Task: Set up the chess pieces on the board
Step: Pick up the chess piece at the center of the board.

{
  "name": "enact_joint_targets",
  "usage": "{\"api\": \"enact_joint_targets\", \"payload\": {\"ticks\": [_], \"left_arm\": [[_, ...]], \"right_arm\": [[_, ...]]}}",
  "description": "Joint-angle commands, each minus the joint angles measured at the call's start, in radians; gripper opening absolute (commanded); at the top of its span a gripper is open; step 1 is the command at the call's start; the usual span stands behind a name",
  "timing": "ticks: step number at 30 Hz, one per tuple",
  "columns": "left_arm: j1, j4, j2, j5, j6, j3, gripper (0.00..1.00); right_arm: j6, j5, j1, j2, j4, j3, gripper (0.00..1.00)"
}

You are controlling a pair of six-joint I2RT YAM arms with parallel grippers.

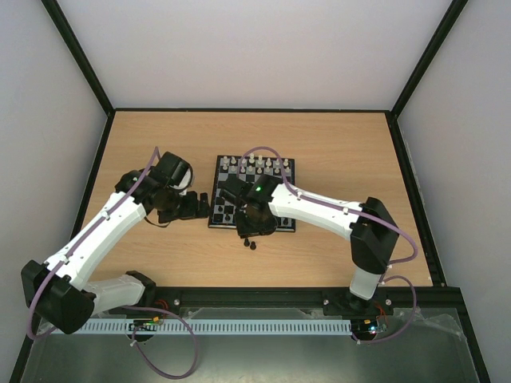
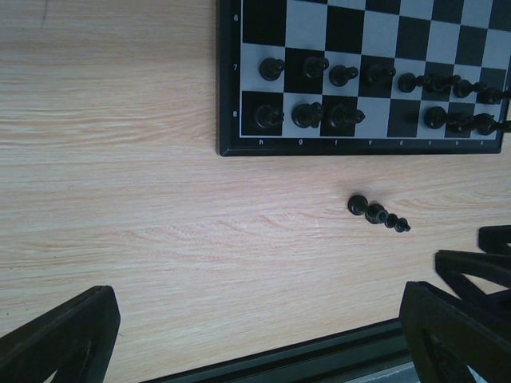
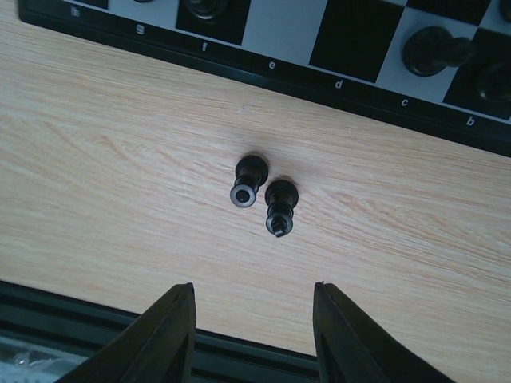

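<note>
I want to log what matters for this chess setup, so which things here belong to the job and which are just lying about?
Part of the job:
board
black pieces standing on it
white pieces on its far rows
two black pieces on the table, off the board

Just there:
table
purple cables
rail at the near edge

The board (image 2: pixel 227 96) had small pale letters and numbers on its dark rim. In the left wrist view, the near rim read h, g, f from left to right. The letters further right were too faint to be sure of. The left rim read 8 beside the nearest row and 7 beside the next row. The number past those was too blurry to tell. In the right wrist view, the same near rim read h, g, f, e, d, c, b from left to right. From the top view, these marks were too small to read.
</note>
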Motion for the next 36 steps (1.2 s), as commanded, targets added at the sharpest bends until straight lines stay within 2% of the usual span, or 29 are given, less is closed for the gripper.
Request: {"api": "enact_joint_targets", "payload": {"ticks": [1,13,27,36], "left_arm": [[0.016,-0.036,0.006,-0.016,0.019,0.046,0.99],[0.046,-0.042,-0.035,-0.013,0.008,0.008,0.99],[0.059,-0.041,-0.016,-0.015,0.015,0.016,0.99],[0.060,-0.041,0.008,-0.014,0.018,0.035,0.99]], "right_arm": [[-0.050,-0.024,0.006,0.076,-0.034,0.019,0.39],[-0.125,-0.016,0.001,0.229,-0.043,0.123,0.37],[-0.143,-0.028,-0.013,0.247,-0.025,0.079,0.29],[-0.148,-0.040,-0.020,0.252,0.004,0.042,0.28]]}}
